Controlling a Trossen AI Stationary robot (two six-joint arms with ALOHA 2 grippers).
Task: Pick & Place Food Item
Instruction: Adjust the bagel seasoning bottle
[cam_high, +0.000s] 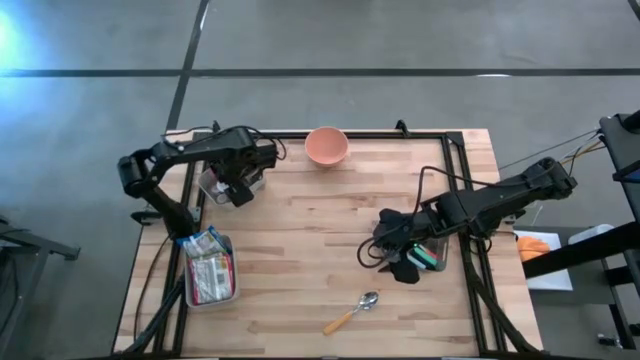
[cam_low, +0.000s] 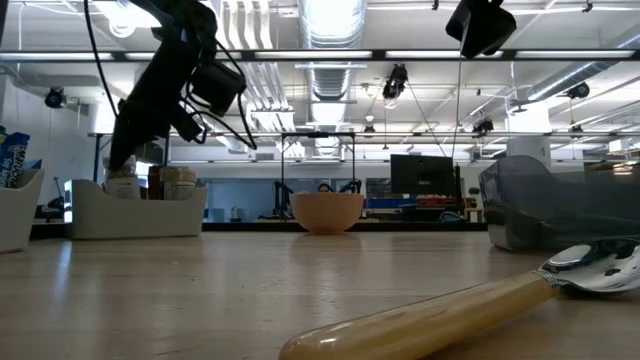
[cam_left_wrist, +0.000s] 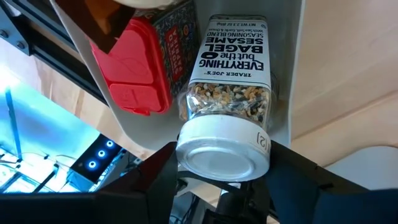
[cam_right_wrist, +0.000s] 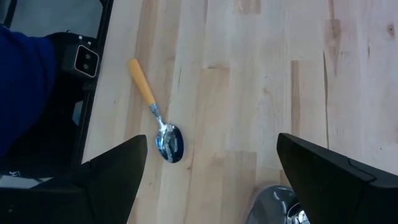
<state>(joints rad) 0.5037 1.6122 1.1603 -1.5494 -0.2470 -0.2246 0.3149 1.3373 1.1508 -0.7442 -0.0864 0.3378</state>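
Seasoning jar (cam_left_wrist: 227, 106), half hidden by its bin, sits between left end effector's opening fingers.

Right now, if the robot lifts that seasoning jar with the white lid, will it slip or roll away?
Probably not slippery: the left gripper has its fingers either side of the seasoning jar's white lid. It looks round, so it could roll if laid on the table. It looks see-through like glass, so maybe breakable.
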